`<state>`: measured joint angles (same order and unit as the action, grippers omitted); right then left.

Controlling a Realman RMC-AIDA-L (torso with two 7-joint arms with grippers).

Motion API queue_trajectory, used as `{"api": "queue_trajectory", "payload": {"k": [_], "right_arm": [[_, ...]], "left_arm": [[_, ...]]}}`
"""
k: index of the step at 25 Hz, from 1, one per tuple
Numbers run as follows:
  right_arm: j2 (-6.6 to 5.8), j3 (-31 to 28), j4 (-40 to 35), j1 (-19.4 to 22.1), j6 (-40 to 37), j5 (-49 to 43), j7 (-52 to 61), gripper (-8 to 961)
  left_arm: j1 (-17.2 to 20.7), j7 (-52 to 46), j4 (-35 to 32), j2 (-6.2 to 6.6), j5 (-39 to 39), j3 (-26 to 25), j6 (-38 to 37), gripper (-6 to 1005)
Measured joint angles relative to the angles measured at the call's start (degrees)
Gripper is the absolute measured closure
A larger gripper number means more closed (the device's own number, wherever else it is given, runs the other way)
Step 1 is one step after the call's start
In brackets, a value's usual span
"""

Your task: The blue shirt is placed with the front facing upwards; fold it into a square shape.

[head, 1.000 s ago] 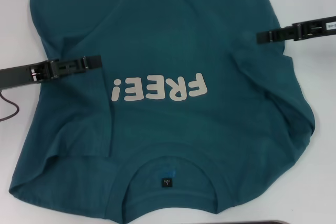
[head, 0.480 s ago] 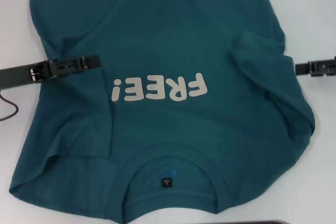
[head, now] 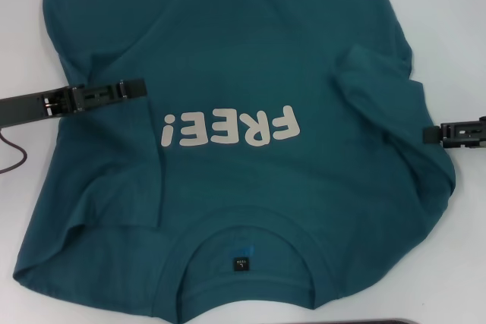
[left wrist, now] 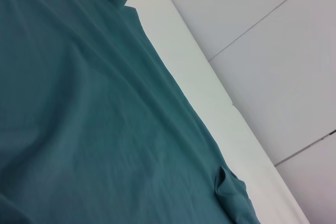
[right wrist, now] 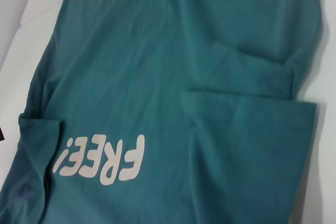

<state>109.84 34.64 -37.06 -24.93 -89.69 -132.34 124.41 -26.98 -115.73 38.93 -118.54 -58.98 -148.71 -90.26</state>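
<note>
On the white table [head: 463, 5], the blue shirt [head: 243, 58] lies front up, collar [head: 241, 234] near me, long axis running near to far. My left gripper [head: 135, 89] rests over its left side, beside the folded-in sleeve. My right gripper [head: 434, 134] sits at the right edge, nearer the folded right sleeve [head: 380, 89]. Finger state on both: cannot tell. Judgement: shirt lies inward of each hand.

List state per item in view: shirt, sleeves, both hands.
blue shirt: front up, lettering showing, collar toward the robot, not yet square.
left sleeve: folded in over the body.
right sleeve: folded in, creased.
left hand: over the shirt's left side, near the lettering.
right hand: at the shirt's right edge.
</note>
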Motion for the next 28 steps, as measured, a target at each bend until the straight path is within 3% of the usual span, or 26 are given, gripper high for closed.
{"api": "queue_trajectory", "payload": {"k": [13,18,28], "right_arm": [[1.09,-0.5,0.85,-1.74,4.18,0.32,-0.29,131],[1.16,-0.58,0.85,-2.02,4.59,0.39,-0.51,305],[1.37,-0.74,0.85,-2.09,4.39,0.5,-1.62,753]], "left_arm": [[-0.01,0.31,0.0,-0.11,0.0,0.0,0.09,81],[-0.01,0.33,0.0,-0.12,0.0,0.0,0.09,81],[-0.01,0.34,-0.01,-0.12,0.0,0.0,0.08,81]]}}
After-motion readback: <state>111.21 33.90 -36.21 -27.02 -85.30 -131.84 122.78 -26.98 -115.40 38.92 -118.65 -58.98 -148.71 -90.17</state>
